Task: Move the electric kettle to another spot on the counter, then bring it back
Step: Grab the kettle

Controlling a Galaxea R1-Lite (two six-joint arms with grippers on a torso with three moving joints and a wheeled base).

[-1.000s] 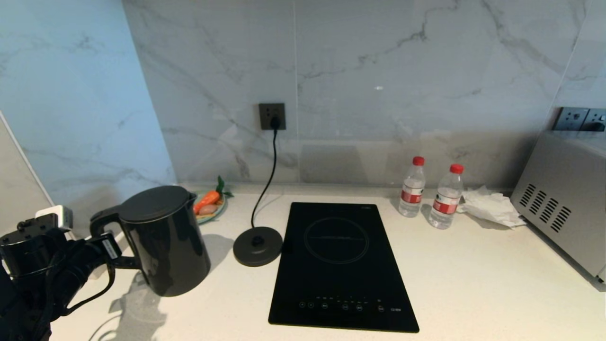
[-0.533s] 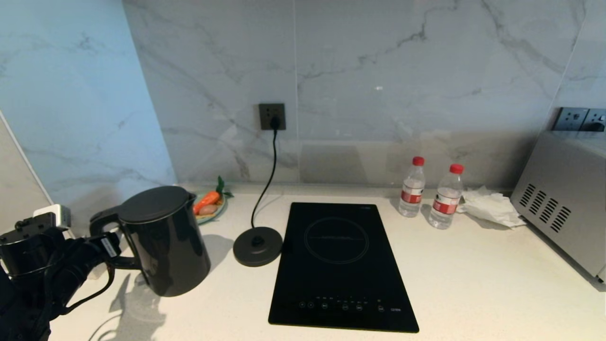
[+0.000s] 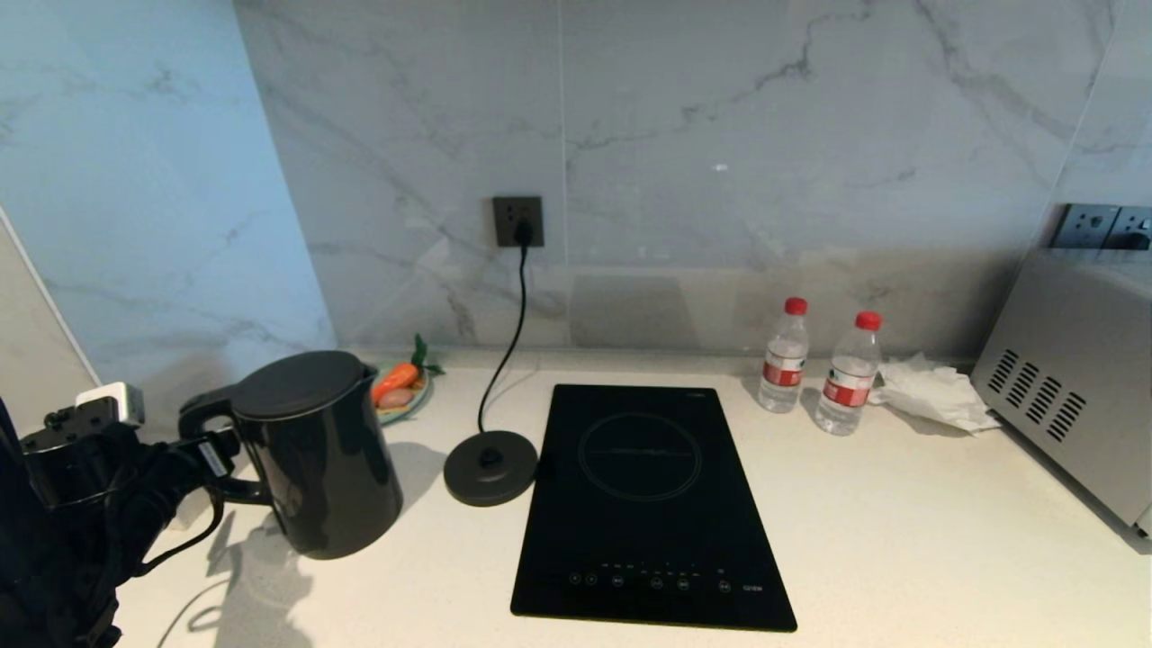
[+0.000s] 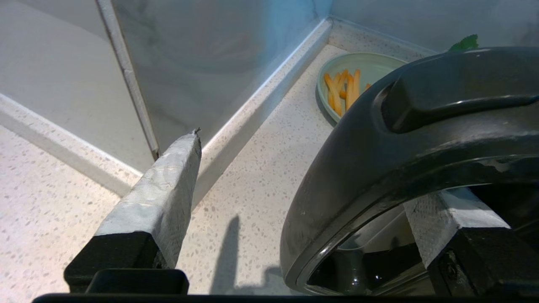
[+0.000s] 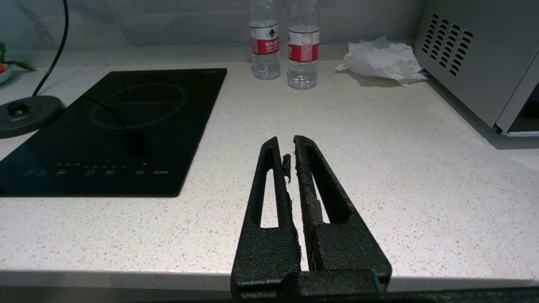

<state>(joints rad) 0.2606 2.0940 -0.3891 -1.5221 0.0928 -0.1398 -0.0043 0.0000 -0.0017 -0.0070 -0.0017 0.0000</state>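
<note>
your left gripper (image 4: 294, 185) stands wide open astride the kettle's (image 3: 310, 450) loop handle, one finger (image 4: 160, 198) clear outside it, the other inside the loop (no squeeze on it). the kettle stands upright on the counter (image 3: 900, 540), left of its round base (image 3: 490, 466) and the hob (image 3: 643, 504). your right gripper (image 5: 291, 158) hangs pressed closed and empty over the counter's front edge.

Grey-veined white marble wall (image 3: 720, 135) across the upper frame, bluish cast at upper left. Dark wall socket (image 3: 517, 220) at centre, black cord plugged in. Two more sockets (image 3: 1102, 226) at the right edge. Grey appliance with vent slots (image 3: 1071, 382) at right. Black induction hob (image 3: 643, 504) set low centre.
</note>
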